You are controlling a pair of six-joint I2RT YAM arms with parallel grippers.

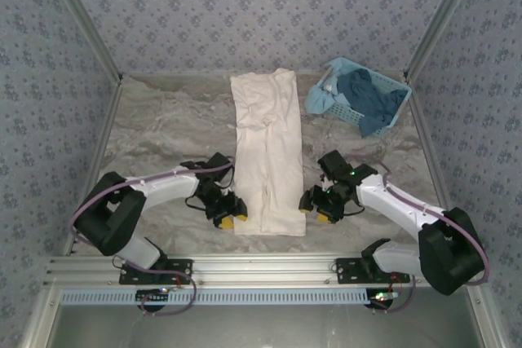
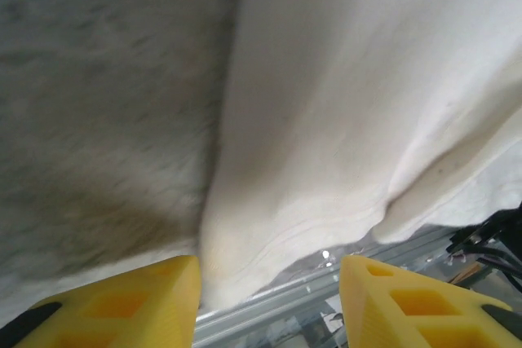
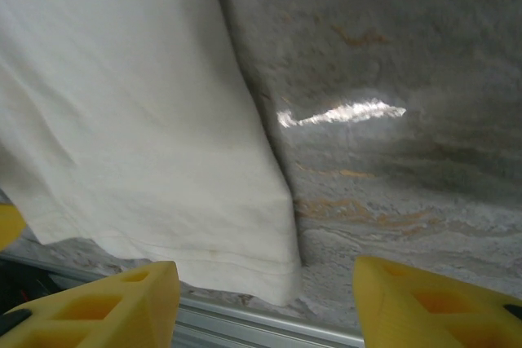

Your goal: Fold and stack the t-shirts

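Cream t-shirt (image 1: 267, 144) lies as a long strip down the middle of the table (image 1: 163, 120), near hem flanked by the left gripper (image 1: 230, 219) and right gripper (image 1: 314, 213), both spread and empty; each should pinch its corner through all layers, then lift evenly.
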